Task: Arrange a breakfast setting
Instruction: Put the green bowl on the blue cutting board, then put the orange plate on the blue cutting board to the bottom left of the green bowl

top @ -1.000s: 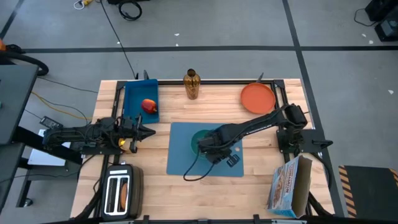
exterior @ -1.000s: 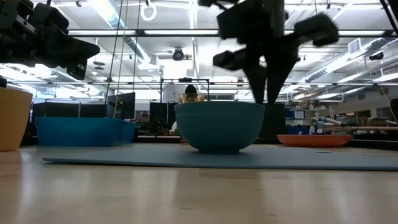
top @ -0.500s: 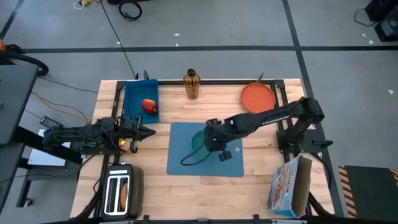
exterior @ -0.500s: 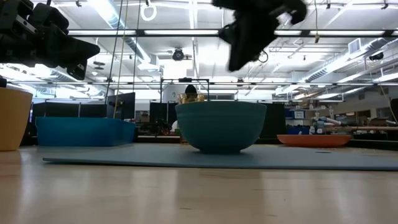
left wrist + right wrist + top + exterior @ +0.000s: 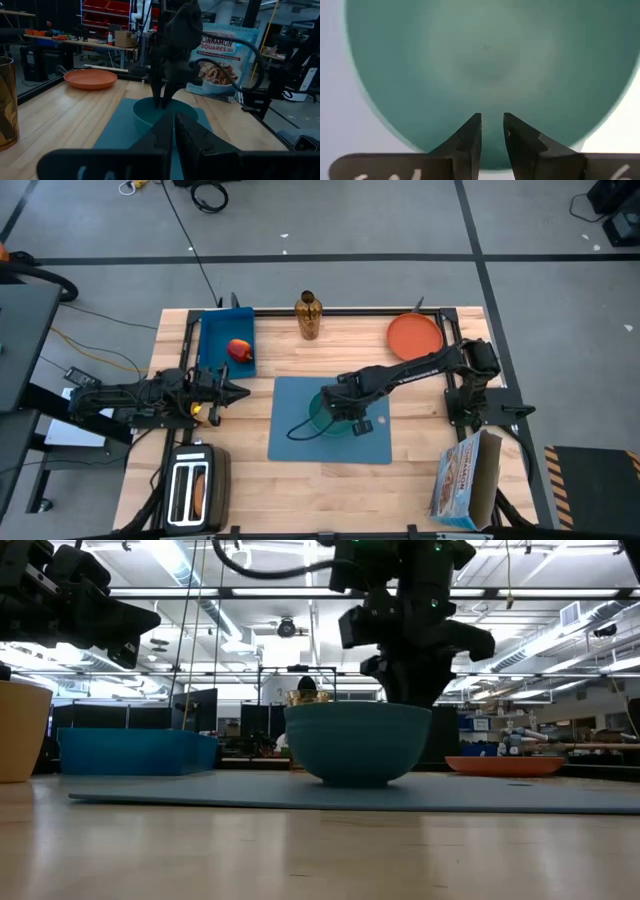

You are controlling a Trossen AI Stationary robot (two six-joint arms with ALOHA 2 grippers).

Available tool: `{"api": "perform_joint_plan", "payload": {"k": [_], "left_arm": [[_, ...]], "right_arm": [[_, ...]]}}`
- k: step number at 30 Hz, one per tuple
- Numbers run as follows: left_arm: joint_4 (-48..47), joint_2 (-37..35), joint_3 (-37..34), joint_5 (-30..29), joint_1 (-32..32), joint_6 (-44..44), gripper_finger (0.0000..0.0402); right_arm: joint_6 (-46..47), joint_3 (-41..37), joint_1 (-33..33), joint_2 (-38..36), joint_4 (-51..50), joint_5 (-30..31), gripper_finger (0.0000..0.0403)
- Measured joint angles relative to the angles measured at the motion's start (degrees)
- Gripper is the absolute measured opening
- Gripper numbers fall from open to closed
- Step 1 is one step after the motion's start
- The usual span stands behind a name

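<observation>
the blue placemat (image 5: 330, 432) lies flat at the centre of the worktop (image 5: 290, 355), and the teal bowl (image 5: 335, 412) sits on its upper middle part, so those two pieces look placed. the right claw (image 5: 345, 418) hangs just over the bowl with its tips pointing down inside the rim; its fingers (image 5: 470, 137) stand a small gap apart with nothing between them, and the bowl's inside looks empty.

the rest appears undone. the orange plate (image 5: 414, 337) lies off the mat in the upper right of the high view. the red apple (image 5: 240, 350) lies in the blue bin (image 5: 225, 340) at upper left. the orange cup (image 5: 20, 730) shows at the left edge of the low view, off the mat. no spoon can be made out, but a slice of bread shows in the toaster at lower left.

the left claw (image 5: 235, 390) waits at the left of the worktop, fingers together, holding nothing.

my judgement: early in the task, with most pieces left.
</observation>
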Motion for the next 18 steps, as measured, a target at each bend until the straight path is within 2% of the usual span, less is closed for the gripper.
{"api": "perform_joint_plan", "payload": {"k": [10, 18], "left_arm": [[0.0, 0.0, 0.0, 0.0, 0.0, 0.0, 0.0025], [0.0, 0.0, 0.0, 0.0, 0.0, 0.0, 0.0025]], "right_arm": [[1.8, 0.2, -1.8, 0.0, -4.6, 0.1, 0.0088], [0.6, 5.7, -2.5, -3.3, -8.6, 7.1, 0.0087]]}}
